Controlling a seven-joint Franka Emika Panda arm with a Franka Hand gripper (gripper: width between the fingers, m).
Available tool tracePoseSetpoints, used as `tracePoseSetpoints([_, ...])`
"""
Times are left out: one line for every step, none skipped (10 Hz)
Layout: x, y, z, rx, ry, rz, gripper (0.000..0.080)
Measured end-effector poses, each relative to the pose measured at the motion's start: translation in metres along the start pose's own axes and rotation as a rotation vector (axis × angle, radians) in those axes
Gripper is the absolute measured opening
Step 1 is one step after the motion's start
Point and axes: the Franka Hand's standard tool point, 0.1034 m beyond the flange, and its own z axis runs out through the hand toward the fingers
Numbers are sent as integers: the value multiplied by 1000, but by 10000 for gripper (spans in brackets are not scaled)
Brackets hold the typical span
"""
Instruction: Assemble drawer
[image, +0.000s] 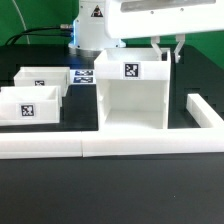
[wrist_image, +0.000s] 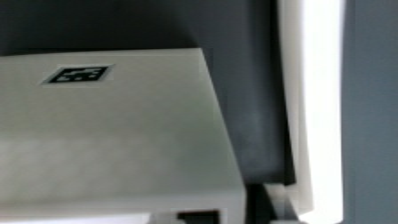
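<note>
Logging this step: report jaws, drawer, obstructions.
Gripper jaws shut on the housing top rim. Two trays not inserted, sitting the exterior view's left. Housing front has a white rail close before it.

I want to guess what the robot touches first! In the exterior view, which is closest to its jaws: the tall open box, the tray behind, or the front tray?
1. Tall open box: right under the gripper.
2. Back tray: toward the exterior view's left.
3. Front tray: farthest left, nearer the camera.

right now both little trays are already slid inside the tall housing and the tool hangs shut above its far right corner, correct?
Not quite. In the exterior view the two trays sit on the table to the exterior view's left of the housing, whose open front is empty. The rest holds: the tool hangs shut above the housing's far right corner.
</note>
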Motion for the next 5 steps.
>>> tracePoseSetpoints([0, -3, 0, 1, 2, 78, 38])
tracePoseSetpoints([0, -5, 0, 7, 4, 198, 38])
tracePoseSetpoints([0, -7, 2, 10, 5, 288, 38])
tracePoseSetpoints([1, -10, 3, 12, 9, 371, 42])
tracePoseSetpoints([2, -10, 1, 15, 13, 376, 42])
